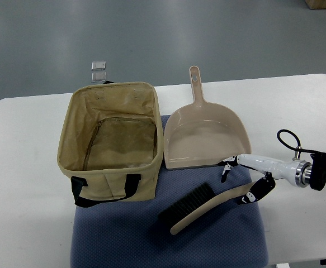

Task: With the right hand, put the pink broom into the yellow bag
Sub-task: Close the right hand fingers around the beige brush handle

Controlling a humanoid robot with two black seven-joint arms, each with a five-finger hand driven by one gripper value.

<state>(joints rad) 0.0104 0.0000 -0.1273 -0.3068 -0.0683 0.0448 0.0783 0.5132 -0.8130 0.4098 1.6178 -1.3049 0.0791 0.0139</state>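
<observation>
- Grasp step: right robot hand (251, 188) curls its fingers at the broom (207, 205) handle's end; broom lies on the blue mat (123, 234).
- Next, likely: lift, carry left, drop into the open bag (112, 146).

One open bag (111, 146) sits left of the right hand (246, 177). One dustpan (204, 137) lies just above that hand, one broom (204, 205) beside its fingers. One blue mat (168, 240) spreads underneath it, on one table (28, 184).

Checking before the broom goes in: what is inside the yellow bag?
The yellow bag shows only its own lining and bare bottom panel; nothing lies inside. The strip just behind its near wall is hidden.
</observation>
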